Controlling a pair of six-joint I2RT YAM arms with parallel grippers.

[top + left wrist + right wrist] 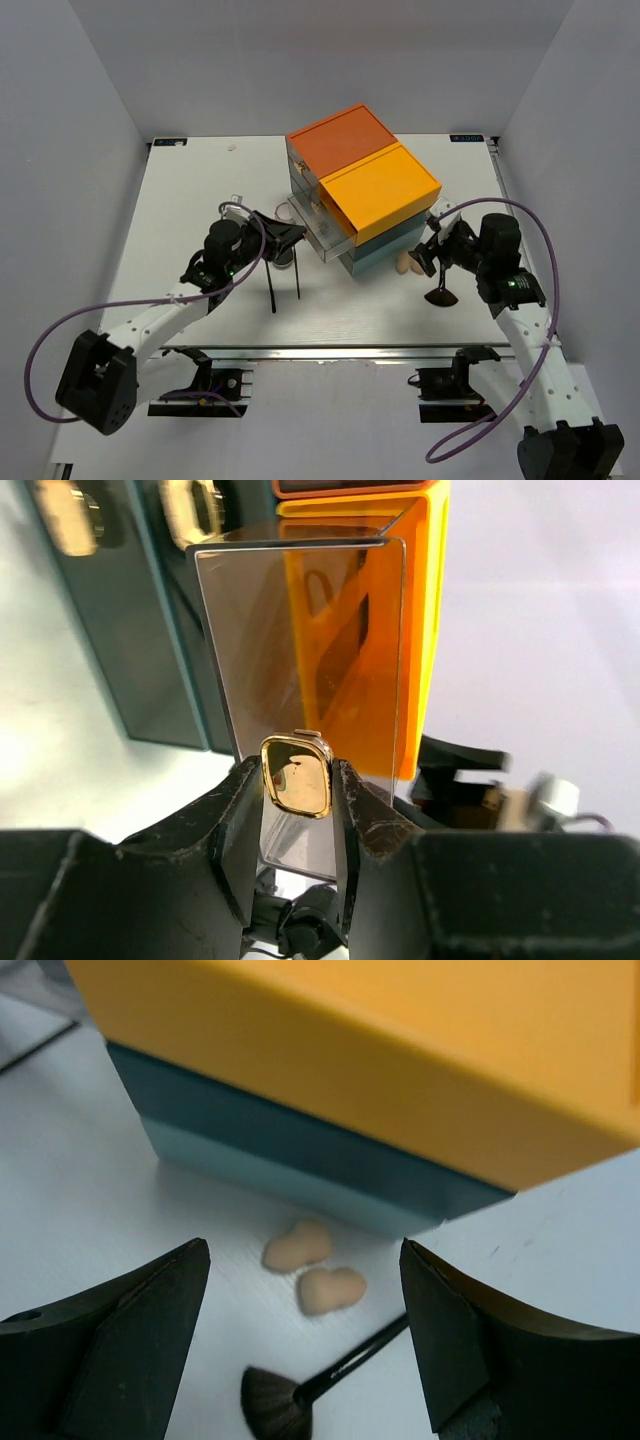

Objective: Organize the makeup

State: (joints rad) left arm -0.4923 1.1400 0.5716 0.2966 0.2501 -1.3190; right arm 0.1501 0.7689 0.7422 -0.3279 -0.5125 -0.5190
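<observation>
- The task is judged to be at an early stage: no piece of makeup is seen stored, and every piece that can be found lies on the table (200, 180).
- One preparing step is in hand. The clear drawer (318, 228) is drawn partly out of the drawer box (378, 185), toward 7 o'clock in the top view.
- The gold handle (296, 776) of this drawer is pinched by the left gripper (278, 236). Its fingers (238, 815) are pressed on both sides of the handle.
- The jaws of the right gripper (432, 250) are spread wide and nothing is held between them. It hangs at 4 o'clock of the box, well above the table.
- Two beige sponges (297, 1245) are found side by side close to the teal base of the box, at 5 o'clock of it.
- The black brush (275, 1400) is placed just beyond them at 5 o'clock, and its handle points toward the box.
- Two thin black sticks (272, 285) are laid almost parallel at 7 o'clock of the box, near the left gripper.
- Whether anything lies in the clear drawer cannot be told. The other compartments are closed, so their content is hidden.
- All the sorting is judged to be left: sponges, brush and sticks are not yet put away.
</observation>
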